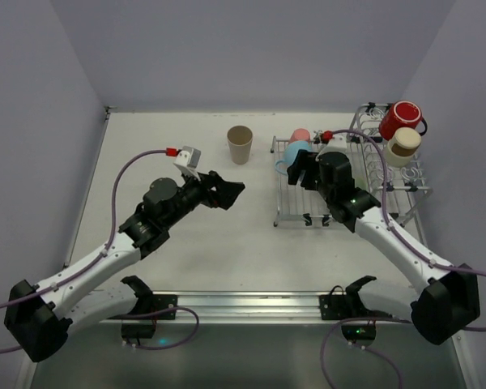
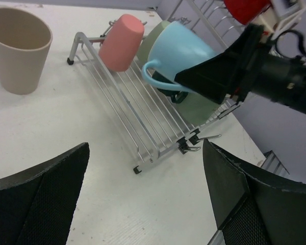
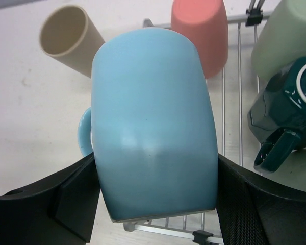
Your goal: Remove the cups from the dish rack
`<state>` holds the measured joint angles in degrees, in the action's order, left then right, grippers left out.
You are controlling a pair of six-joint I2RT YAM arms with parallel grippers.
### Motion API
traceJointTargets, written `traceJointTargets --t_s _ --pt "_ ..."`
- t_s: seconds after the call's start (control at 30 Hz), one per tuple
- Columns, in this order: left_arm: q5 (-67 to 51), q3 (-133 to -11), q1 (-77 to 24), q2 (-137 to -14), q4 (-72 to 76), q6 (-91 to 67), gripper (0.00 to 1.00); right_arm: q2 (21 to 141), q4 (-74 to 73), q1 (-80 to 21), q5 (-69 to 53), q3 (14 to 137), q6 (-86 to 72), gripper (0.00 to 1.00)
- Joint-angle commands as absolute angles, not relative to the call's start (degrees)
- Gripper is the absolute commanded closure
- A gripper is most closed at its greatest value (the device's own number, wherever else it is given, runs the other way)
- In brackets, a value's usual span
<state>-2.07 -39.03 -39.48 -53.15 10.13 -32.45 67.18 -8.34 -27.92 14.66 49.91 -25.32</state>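
Observation:
My right gripper (image 1: 301, 164) is shut on a light blue mug (image 3: 153, 122), held by its sides over the left part of the silver wire dish rack (image 1: 296, 204). The mug also shows in the top view (image 1: 292, 152) and the left wrist view (image 2: 179, 51). On the rack lie a pink tumbler (image 3: 200, 30), a sage green cup (image 3: 283, 41) and a dark teal mug (image 3: 290, 107). A red mug (image 1: 400, 119) and a cream mug (image 1: 403, 146) sit on the raised loops at the right. My left gripper (image 1: 232, 192) is open and empty, left of the rack.
A beige tumbler (image 1: 240, 144) stands upright on the white table, left of the rack; it also shows in the left wrist view (image 2: 18, 48). The rack's near left foot (image 2: 137, 169) rests on the table in front of my left fingers (image 2: 46, 194). Grey walls enclose the table.

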Motion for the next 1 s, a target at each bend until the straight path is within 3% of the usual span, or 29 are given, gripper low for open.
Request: traceJointTargets --t_s 0.0,0.5,0.97 --pt "-5.27 -42.88 -39.29 -57.99 19.14 -34.45 0.06 62.14 -1.23 -26.81 10.64 49.40 -23.82 0.89" --pt "-22.39 -60.89 -37.71 -77.95 21.27 -33.84 0.07 49.40 -0.53 -26.37 -7.73 44.83 -23.12 0.89" --pt "-37.08 -63.98 -37.62 -85.34 27.77 -39.28 0.23 49.48 2.46 -26.28 -18.36 43.42 -24.43 0.89"
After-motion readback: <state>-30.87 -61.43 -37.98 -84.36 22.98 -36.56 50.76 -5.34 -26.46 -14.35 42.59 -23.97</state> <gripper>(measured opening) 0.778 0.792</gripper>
